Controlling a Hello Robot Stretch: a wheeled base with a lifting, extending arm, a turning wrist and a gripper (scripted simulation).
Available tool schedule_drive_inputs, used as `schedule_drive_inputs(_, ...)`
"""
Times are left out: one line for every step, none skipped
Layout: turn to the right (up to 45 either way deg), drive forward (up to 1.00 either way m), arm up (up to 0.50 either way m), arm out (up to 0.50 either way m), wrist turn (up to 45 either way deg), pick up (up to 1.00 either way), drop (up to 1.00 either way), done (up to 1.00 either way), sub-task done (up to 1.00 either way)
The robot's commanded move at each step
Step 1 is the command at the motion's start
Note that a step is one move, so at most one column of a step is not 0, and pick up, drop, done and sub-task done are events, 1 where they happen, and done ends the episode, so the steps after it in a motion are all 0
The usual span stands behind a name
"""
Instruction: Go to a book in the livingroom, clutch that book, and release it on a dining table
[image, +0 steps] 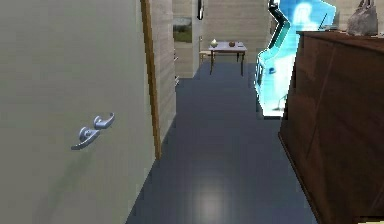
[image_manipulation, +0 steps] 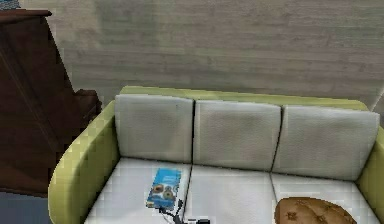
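The book (image_manipulation: 165, 186) lies flat on the sofa (image_manipulation: 236, 135), on the seat cushion at the sofa's end toward the arm side view's left, near the cushion's inner seam. It is a slim blue-covered thing. Its long axis runs from the sofa's front edge toward the backrest, with the far end tipped slightly toward the middle cushion.

My gripper (image_manipulation: 181, 211) shows at the sofa's front edge, low in the arm side view, just beside the book's near short end and a little toward the middle cushion from it. So the book lies outward from the gripper, toward the backrest, and slightly off toward the sofa's armrest (image_manipulation: 82, 165). I cannot tell whether the fingers touch the cover or merely stand close to it. I also cannot tell how the fingers are set, nor whether the gripper holds anything, because the book and cushion lie right behind it.

I judge the clutch as not yet done, since the book rests fully on the seat. The coming move turns on that small offset. I would need to reach a bit farther out over the cushion and shift toward the armrest side, so the fingers meet the book across its short width and not along its length. A round brown cushion (image_manipulation: 310, 212) sits at the sofa's other end, well apart from this.
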Motion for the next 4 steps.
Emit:
schedule_drive_inputs(0.0,0.00,0.50,0.00,0.0,0.00,0.00,0.00,0.00)
schedule_drive_inputs(0.0,0.00,0.16,0.00,0.0,0.00,0.00,0.00,0.00)
schedule_drive_inputs(0.0,0.00,0.00,0.00,-45.0,0.00,0.00,0.00,0.00)
schedule_drive_inputs(0.0,0.00,0.00,0.00,-45.0,0.00,0.00,0.00,0.00)
